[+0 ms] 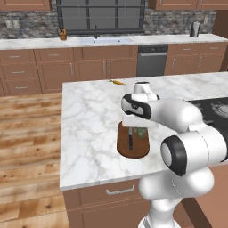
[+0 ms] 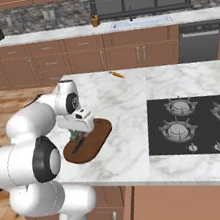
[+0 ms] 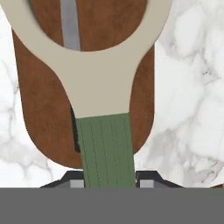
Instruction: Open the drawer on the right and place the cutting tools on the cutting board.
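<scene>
- The cutting board (image 1: 133, 144) lies on the marble island counter (image 1: 89, 124) near its front edge, closer to the cooktop (image 2: 200, 120) on the right than to the front left corner.
- Bare marble runs all round the board: a narrow strip to the front edge, a wider stretch to the left edge, and a broad run back toward the far edge.
- The gripper (image 2: 77, 132) hangs over the board's near end, its fingers (image 3: 146, 180) pinching the green handle of the peeler (image 3: 103, 87) from both sides.
- In the hand view the peeler's pale Y-shaped head spreads over the board, with the board's rounded end beneath it and marble on either side.
- The knife (image 1: 131, 140) rests on the board along its length; in the hand view its silver blade shows through the fork of the peeler, and the black handle is mostly hidden behind the peeler.
- From the left base view the arm's wrist covers the board's far end and most of the peeler; just a scrap of green shows.
- A small carrot (image 1: 118, 83) lies well apart, near the counter's far edge.
- Under the front edge a drawer front (image 1: 120, 190) with a curved silver handle sits flush; an open drawer shows to its right, past the arm.
</scene>
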